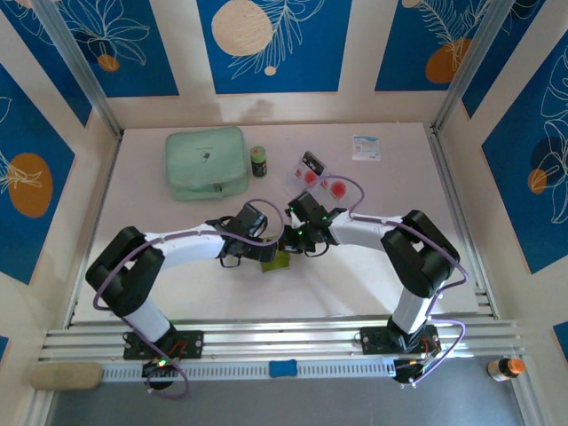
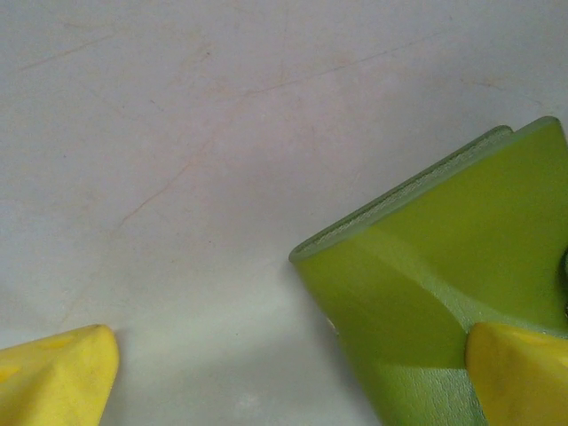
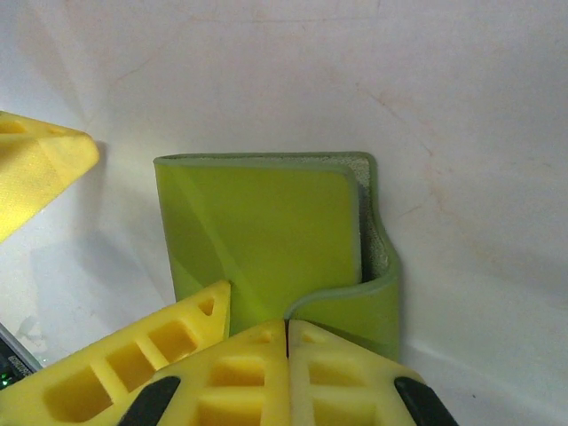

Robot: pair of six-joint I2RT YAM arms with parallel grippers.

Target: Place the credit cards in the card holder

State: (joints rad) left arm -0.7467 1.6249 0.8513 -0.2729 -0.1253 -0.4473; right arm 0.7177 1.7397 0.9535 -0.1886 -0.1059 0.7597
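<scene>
right hand (image 3: 286,335) seemingly pinches the card holder (image 3: 257,231), left hand (image 2: 289,355) spread wide.

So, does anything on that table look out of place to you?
Mostly the card holder: it is folded shut, yet its flap bows loosely away from one side instead of lying flat. The credit cards lie farther back at crooked angles, none of them in the holder yet.

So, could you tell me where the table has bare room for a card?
Free: the near strip along the front rail, and the back right corner around the white packet. Crowded: the middle around the wallet, and the back by the green case, bottle and cards.
</scene>
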